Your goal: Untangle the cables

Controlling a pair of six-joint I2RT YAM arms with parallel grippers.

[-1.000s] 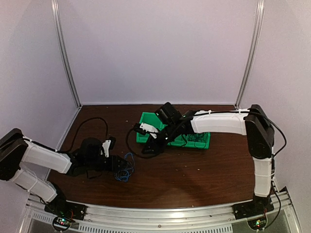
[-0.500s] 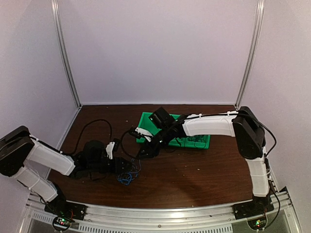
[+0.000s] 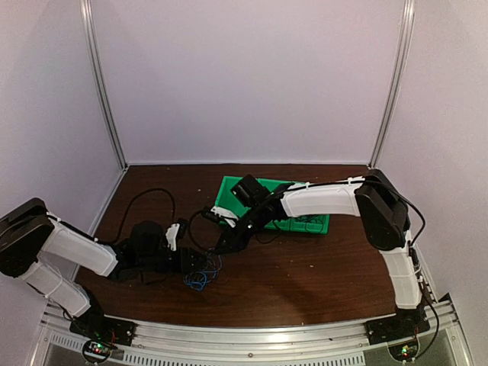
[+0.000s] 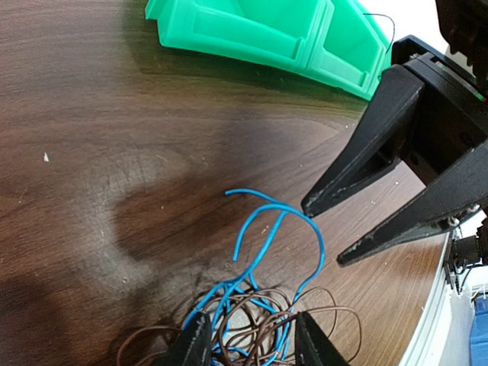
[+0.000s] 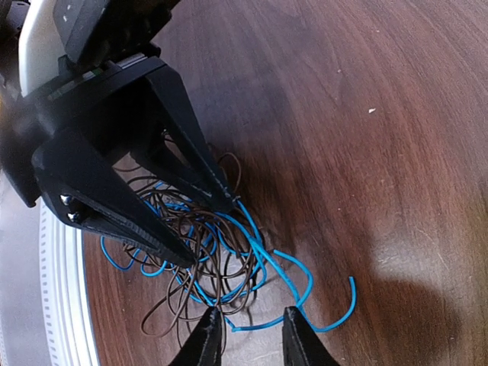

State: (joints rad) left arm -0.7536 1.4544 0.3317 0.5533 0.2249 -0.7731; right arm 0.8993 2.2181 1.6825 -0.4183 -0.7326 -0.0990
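Observation:
The cables [image 3: 200, 276] are a loose bunch of thin blue and dark brown wires on the brown table, near the front left. My left gripper [image 3: 197, 263] is open and its fingers straddle the bunch [image 4: 255, 316]. My right gripper [image 3: 223, 245] is open and points at the bunch from the far right. Its two black fingers [image 4: 358, 171] hover just above a blue loop [image 4: 305, 229]. In the right wrist view my right gripper [image 5: 250, 339] stands on either side of blue strands [image 5: 267, 263], and the left gripper's fingers [image 5: 179, 152] sit over the bunch.
A green bin [image 3: 314, 222] stands behind the right arm, and its corner shows in the left wrist view [image 4: 259, 34]. My left arm's own black cable [image 3: 141, 200] loops above the table at the left. The table's metal front edge [image 5: 61, 305] lies close to the bunch.
My right gripper has moved left and toward the front, away from the green bin and close to the bunch. My left gripper has moved slightly to the right over the cables.

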